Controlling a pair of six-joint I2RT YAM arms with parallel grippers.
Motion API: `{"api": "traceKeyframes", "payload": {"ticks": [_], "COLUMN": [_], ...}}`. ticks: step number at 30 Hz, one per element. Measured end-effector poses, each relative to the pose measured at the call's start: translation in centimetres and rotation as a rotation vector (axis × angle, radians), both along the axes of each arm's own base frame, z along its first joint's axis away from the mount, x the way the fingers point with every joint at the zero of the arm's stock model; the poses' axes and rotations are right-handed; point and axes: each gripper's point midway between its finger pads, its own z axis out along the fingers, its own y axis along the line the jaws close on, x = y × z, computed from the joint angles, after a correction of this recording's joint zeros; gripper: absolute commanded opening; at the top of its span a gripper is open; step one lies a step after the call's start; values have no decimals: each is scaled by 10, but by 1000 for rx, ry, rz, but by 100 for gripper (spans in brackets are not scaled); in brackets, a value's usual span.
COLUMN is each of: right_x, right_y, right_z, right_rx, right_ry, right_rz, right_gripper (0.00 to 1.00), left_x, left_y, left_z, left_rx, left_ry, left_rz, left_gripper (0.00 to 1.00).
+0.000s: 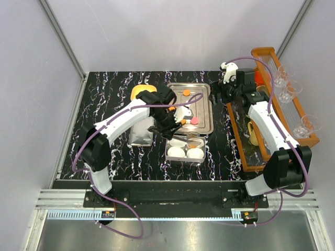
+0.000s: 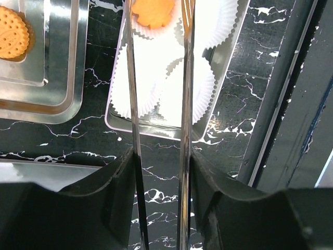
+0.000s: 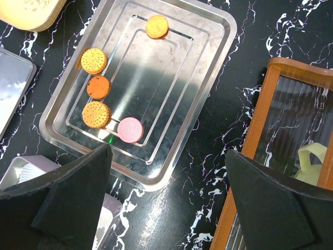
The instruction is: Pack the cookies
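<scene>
- Five cookies (image 3: 96,113) lay loose in the steel baking tray (image 3: 208,62). Four ran in a line along one long side, with the pink cookie (image 3: 130,129) at its end.
- A sixth cookie (image 2: 148,13) sat in a paper cup (image 2: 156,34) in the small tin (image 2: 117,112), between the long blades of the left pincer (image 2: 158,6). The blades stood apart and clamped nothing.
- The left arm was nearer that line. The right pincer (image 3: 169,156) hung wide open above the table beside the tray.
- The blade tips ran off the frame, and from above the left arm hid some of the cookies.
</scene>
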Motion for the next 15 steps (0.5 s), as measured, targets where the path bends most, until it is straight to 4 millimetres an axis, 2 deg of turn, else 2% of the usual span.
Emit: {"api": "traceKeyframes", "payload": {"ticks": [15], "right_x": [0], "right_y": [0], "right_z": [0], "right_rx": [1], "right_ry": [0], "right_rz": [0], "right_gripper": [100], "left_x": [4], "left_y": [-2], "left_z": [-1], "left_rx": [-4], "left_ry": [-12], "left_rz": [13], "left_gripper": [44]}}
